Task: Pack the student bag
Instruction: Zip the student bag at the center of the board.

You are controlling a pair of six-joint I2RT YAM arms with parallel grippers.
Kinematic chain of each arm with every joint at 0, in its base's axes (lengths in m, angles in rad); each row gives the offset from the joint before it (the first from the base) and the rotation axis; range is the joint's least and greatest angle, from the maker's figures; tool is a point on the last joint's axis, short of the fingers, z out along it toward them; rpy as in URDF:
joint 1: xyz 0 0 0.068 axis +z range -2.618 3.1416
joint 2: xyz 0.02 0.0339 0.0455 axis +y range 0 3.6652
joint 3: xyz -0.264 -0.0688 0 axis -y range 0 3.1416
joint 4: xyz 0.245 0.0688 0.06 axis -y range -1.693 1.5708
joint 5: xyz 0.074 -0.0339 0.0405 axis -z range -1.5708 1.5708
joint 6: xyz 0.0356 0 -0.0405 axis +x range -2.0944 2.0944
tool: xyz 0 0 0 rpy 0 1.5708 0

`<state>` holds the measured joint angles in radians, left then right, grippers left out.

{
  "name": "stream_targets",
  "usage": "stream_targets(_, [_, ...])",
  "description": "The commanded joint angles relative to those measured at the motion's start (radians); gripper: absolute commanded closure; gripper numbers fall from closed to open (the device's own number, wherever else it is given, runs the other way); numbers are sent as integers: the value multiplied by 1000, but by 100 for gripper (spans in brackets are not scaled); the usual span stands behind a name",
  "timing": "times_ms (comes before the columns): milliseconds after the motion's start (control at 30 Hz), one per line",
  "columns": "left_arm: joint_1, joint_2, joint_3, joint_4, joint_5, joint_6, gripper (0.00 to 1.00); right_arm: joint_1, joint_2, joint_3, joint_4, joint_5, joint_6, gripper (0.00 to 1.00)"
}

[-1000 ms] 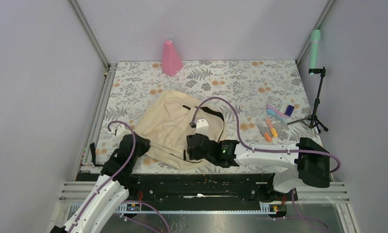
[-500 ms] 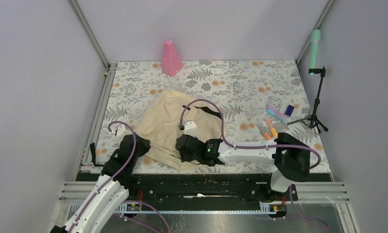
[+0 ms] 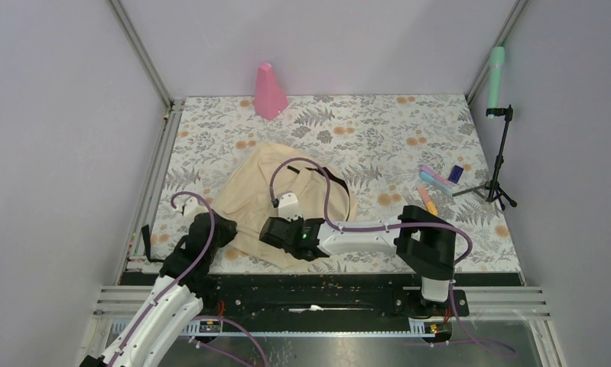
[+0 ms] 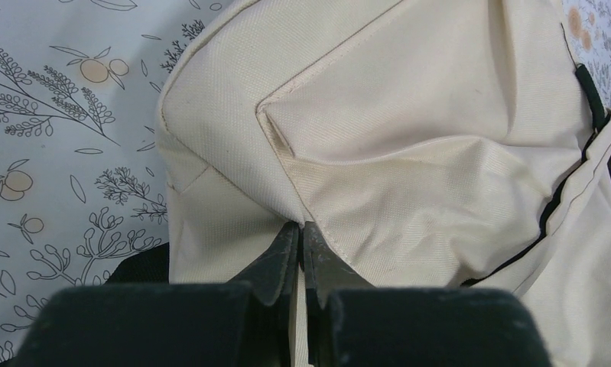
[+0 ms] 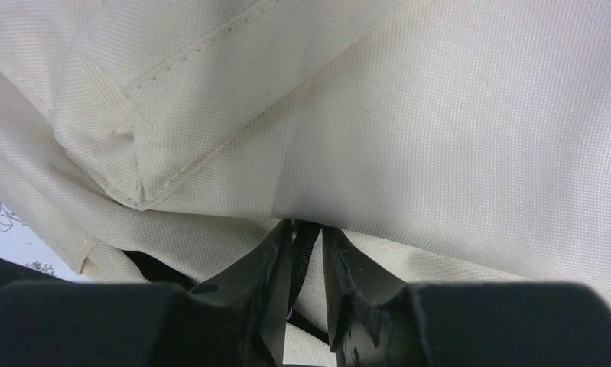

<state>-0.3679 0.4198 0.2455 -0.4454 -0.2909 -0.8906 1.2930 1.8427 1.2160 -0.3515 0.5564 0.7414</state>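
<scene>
Pinching a fold of the student bag (image 3: 248, 191) – left end effector (image 4: 300, 229) is fully closed on the cream fabric. Bag lies crumpled on the desk (image 3: 378, 130), near-left. Right end effector (image 5: 306, 227) – jaws narrowly apart, black strap (image 5: 302, 256) between them; clamped or not, can't tell.

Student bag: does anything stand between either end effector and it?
Nothing visible does. The left end effector is shut on the student bag, pinching its cream fabric. The right end effector sits against the bag, its fingers on either side of a black strap of the bag.
</scene>
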Motion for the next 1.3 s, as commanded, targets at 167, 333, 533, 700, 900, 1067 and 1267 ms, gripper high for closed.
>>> stream_targets(167, [7, -5, -2, 37, -34, 15, 100, 2, 62, 64, -75, 45, 6, 97])
stream_targets(333, [8, -4, 6, 38, -38, 18, 100, 6, 15, 18, -67, 76, 11, 100])
stream_targets(533, [9, 37, 31, 47, -50, 23, 100, 44, -115, -83, -7, 245, -16, 100])
stream_targets(700, [27, 98, 62, 101, -48, 38, 100, 49, -166, -127, -20, 310, -19, 100])
stream_targets(900, [56, 154, 99, 139, -44, 61, 100, 48, -225, -168, -64, 368, 7, 100])
stream_targets(1067, [96, 153, 107, 145, -34, 74, 100, 48, -289, -211, -80, 388, 25, 100])
stream_targets(1267, [138, 152, 110, 154, -11, 84, 100, 48, -360, -253, -82, 420, 18, 100])
